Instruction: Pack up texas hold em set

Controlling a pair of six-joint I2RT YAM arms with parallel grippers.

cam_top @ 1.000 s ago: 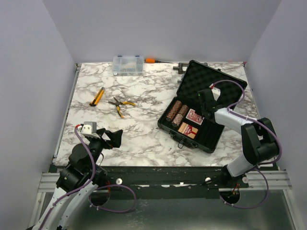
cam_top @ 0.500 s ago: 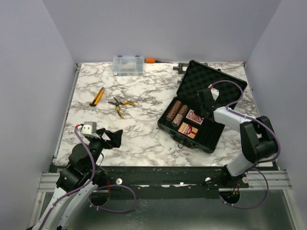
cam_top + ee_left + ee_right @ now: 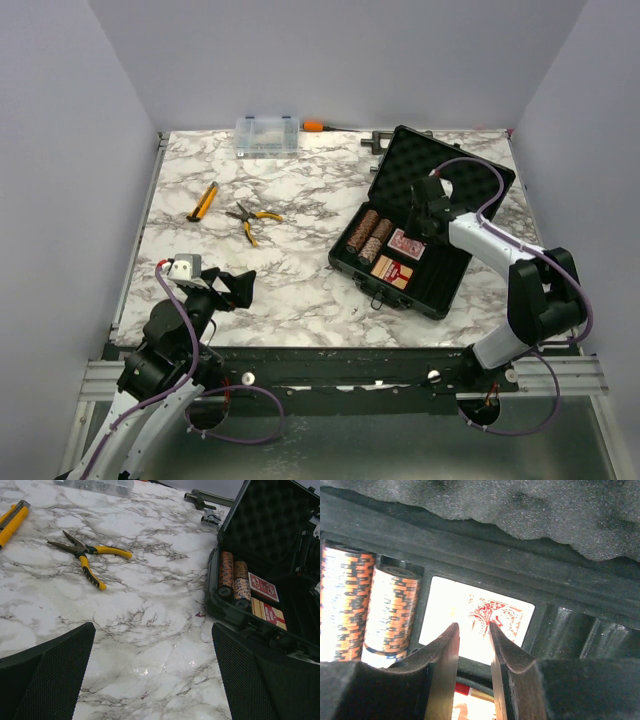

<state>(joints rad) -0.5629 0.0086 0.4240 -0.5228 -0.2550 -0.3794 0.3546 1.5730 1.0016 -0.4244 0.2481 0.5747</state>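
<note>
The black case [image 3: 441,292] lies open at the right of the table, its foam lid [image 3: 445,170] tilted back. Inside are two brown-red chip rolls [image 3: 368,236] and two card decks, the far one red-backed and the near one cream with red print, all resting in their slots. My right gripper [image 3: 427,212] hovers over the far deck; in the right wrist view its jaws [image 3: 473,626] stand a little apart with nothing between them, above the card deck [image 3: 502,614] and beside the chip rolls [image 3: 392,607]. My left gripper [image 3: 152,675] is wide open over bare marble, far from the case [image 3: 265,520].
Yellow-handled pliers [image 3: 250,218] and a yellow utility knife [image 3: 203,201] lie at mid-left. A clear organizer box [image 3: 267,134], an orange-handled tool [image 3: 315,126] and a dark metal fitting [image 3: 378,142] sit along the back edge. Grey walls enclose the table.
My right gripper's jaws have parted from shut, and it has drawn slightly back toward the lid. The left arm has not moved.
</note>
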